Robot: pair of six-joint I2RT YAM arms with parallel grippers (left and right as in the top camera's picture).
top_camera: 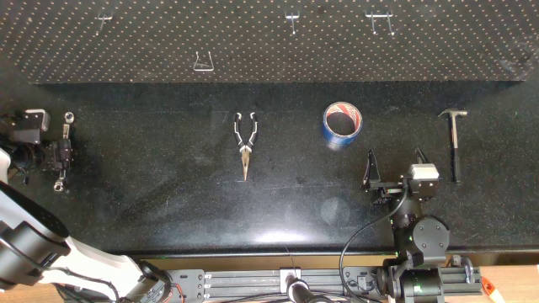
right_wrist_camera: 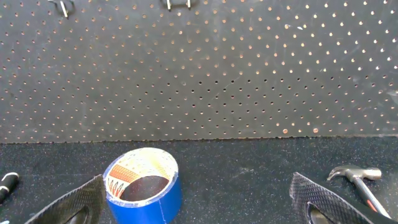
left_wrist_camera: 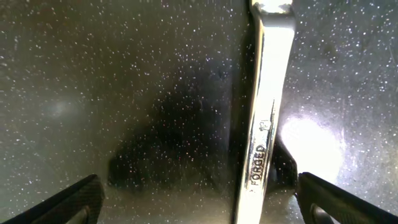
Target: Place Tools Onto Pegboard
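left hand (left_wrist_camera: pixel 199 205) is wide open, gripping nothing, straddling the wrench (left_wrist_camera: pixel 264 124) flat on the desk (left_wrist_camera: pixel 93 93). its shaft runs lengthwise between my fingers, nearer one of them, so i reckon left closes next. right hand (right_wrist_camera: pixel 199 208) is open and empty too, facing the tape (right_wrist_camera: pixel 143 183). no tool hangs on the pegboard (right_wrist_camera: pixel 199 74) yet.

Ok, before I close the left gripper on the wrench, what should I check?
1. Left gripper open: ok.
2. Wrench between its fingers: ok, though off-centre, nearer one finger.
3. Wrench lying flat on the table: ok.
4. Finger height for a grasp: ok.
5. Pegboard hooks bare: ok.
6. Right gripper out of the way, open by the tape roll: ok.
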